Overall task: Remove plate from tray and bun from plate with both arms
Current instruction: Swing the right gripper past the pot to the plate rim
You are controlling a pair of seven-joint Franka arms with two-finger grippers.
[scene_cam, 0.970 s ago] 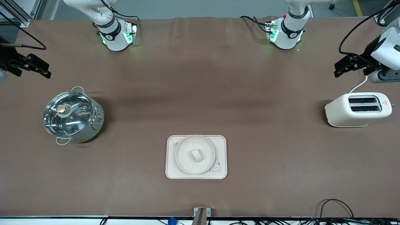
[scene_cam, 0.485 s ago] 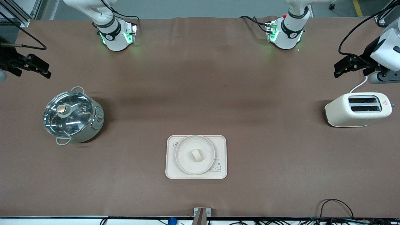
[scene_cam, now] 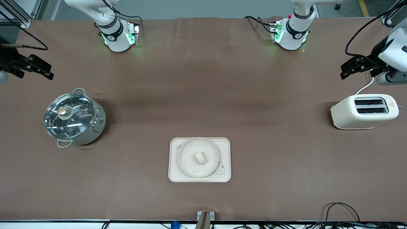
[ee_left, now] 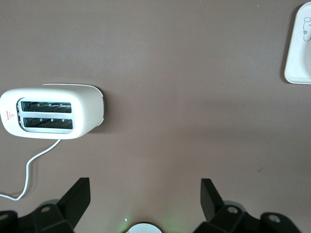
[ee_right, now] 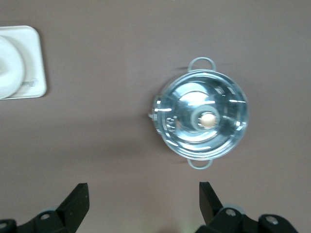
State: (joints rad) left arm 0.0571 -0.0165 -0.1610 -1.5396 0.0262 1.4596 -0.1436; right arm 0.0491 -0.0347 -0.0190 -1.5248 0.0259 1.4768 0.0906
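The round cream plate (scene_cam: 198, 149) lies on the rabbit tray (scene_cam: 174, 173), near the front camera at the table's middle. The small pale bun (scene_cam: 200, 158) sits in the plate's middle. My left gripper (scene_cam: 342, 72) hangs open and empty in the air at the left arm's end of the table, by the toaster; its own view shows it too (ee_left: 144, 194). My right gripper (scene_cam: 50, 72) hangs open and empty at the right arm's end, by the pot; its own view shows it too (ee_right: 143, 196). The plate's edge (ee_right: 7, 63) shows in the right wrist view.
A white two-slot toaster (scene_cam: 364, 111) with a white cord stands at the left arm's end, also in the left wrist view (ee_left: 53, 112). A steel pot with a glass lid (scene_cam: 73, 118) stands at the right arm's end, also in the right wrist view (ee_right: 201, 119). Cables lie along the front edge.
Both grippers have shifted only very slightly at their ends of the table. The plate, bun, tray, pot and toaster have not moved.
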